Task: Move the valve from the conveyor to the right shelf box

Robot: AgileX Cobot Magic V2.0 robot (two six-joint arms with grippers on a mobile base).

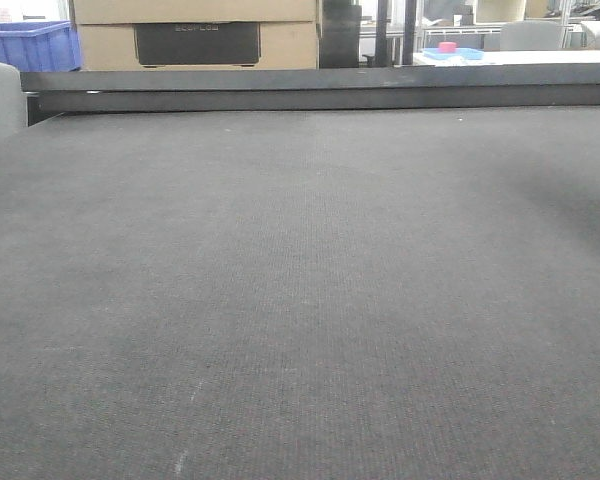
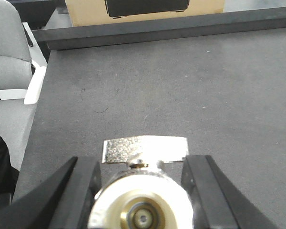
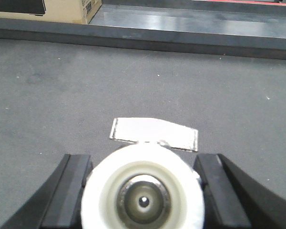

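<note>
In the left wrist view a silvery valve (image 2: 144, 202) with a flat speckled lever on top sits between the black fingers (image 2: 81, 191) of my left gripper (image 2: 144, 193), which press on both sides of its round body. My right gripper (image 3: 143, 193) is likewise shut on a pale round valve (image 3: 142, 191) with a flat lever, its fingers (image 3: 69, 191) tight against the body. Below both lies the dark grey conveyor (image 1: 300, 300). The front view shows only bare belt, with no gripper or valve. The right shelf box is out of view.
A long black rail (image 1: 320, 88) runs along the belt's far edge. Behind it stand a cardboard box (image 1: 195, 35) with a black panel, a blue bin (image 1: 25, 45) and a table with a pink object (image 1: 447, 47). A grey chair (image 2: 7, 52) stands beside the belt's left edge.
</note>
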